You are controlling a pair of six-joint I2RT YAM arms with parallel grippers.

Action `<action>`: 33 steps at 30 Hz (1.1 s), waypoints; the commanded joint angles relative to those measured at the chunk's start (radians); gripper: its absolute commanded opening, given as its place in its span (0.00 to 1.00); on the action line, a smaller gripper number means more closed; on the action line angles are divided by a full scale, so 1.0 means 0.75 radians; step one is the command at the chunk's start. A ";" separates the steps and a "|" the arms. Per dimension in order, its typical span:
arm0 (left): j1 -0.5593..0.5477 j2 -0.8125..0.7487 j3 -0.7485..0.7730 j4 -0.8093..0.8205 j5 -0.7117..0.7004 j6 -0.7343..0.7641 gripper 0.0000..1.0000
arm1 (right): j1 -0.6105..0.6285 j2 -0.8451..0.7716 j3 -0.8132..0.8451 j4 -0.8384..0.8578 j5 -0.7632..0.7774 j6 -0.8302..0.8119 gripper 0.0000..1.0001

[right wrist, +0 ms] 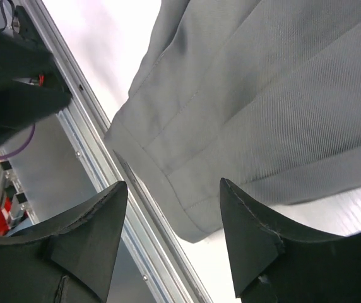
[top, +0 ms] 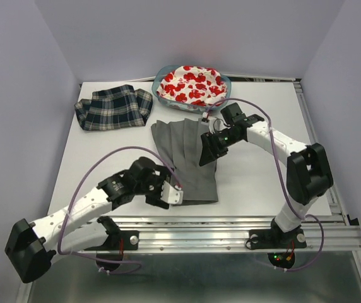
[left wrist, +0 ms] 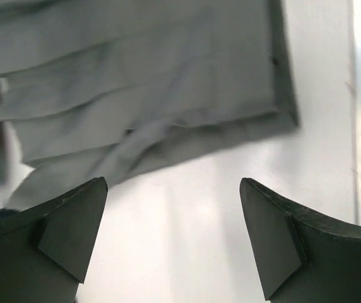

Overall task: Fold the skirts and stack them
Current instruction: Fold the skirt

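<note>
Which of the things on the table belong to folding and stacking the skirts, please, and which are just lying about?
Belong to the job:
- grey pleated skirt
- plaid skirt
- red-print skirt

Just lying about:
- teal basket, which holds the red-print skirt

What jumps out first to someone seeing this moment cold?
The red-blotched white skirt heaped in the teal basket at the back. Then the grey pleated skirt spread in the middle, the open left hand at its near edge and the closing right hand over its right side. The plaid skirt lies far left.
</note>
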 commanded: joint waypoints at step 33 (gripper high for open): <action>-0.557 0.281 -0.356 0.714 -0.416 0.259 0.43 | 0.040 0.425 -0.040 0.220 0.101 0.015 0.53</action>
